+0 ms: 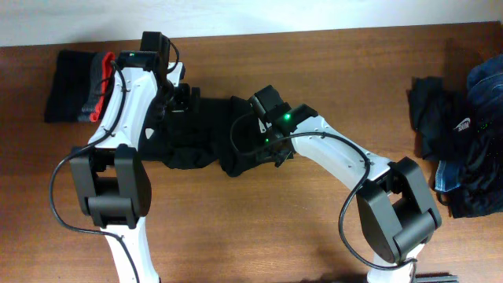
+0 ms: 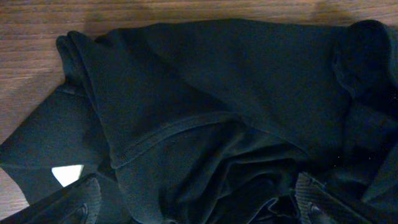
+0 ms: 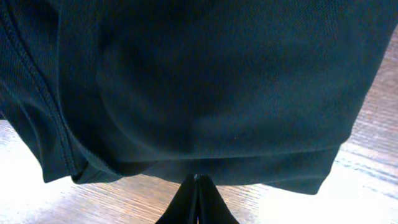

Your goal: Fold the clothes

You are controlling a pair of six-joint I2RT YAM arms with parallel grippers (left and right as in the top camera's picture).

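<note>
One brown wooden table (image 1: 259,236), pale wall (image 1: 236,16) behind; left pincer (image 2: 199,206) apart, right pincer (image 3: 196,184) shut above black shirt (image 2: 236,81).

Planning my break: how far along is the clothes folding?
One folded stack sits at the far left. In hand: the black shirt, crumpled in the middle; the right tool is shut, just above its edge, while the left tool hovers open above it. Left: finishing it, then the unfolded pile at the right.
</note>
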